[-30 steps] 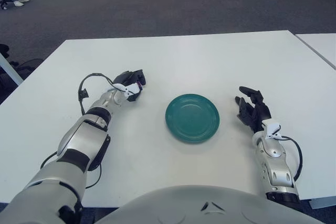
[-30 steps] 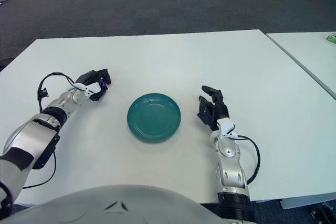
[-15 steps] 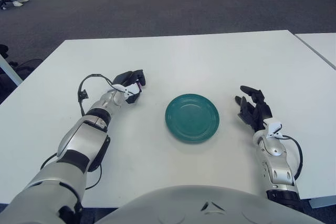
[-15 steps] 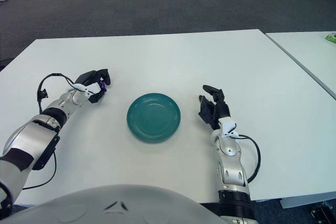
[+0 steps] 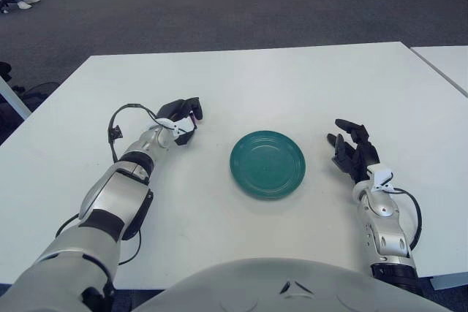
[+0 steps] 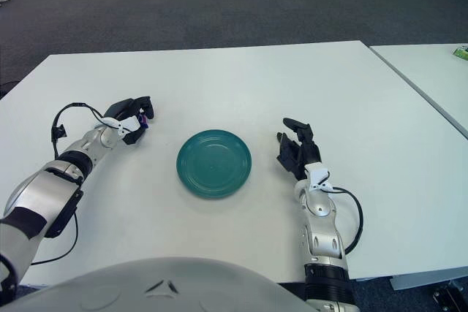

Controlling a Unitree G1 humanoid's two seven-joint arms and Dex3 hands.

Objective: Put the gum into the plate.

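left hand (image 5: 183, 116) left of centre, fingers clenched on gum (image 6: 144, 117) | plate (image 5: 268, 164) centre, bare | right hand (image 5: 352, 154) right, fingers loose on table (image 5: 292, 78)

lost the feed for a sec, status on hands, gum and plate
Left hand left of the plate, fingers shut on the gum, only a sliver showing. Right hand open, idle right of plate. Plate empty, path clear.

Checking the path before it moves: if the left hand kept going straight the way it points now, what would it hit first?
The left hand points up and right across the table, passing behind the plate. That way looks free to the far edge, though depth is uncertain.
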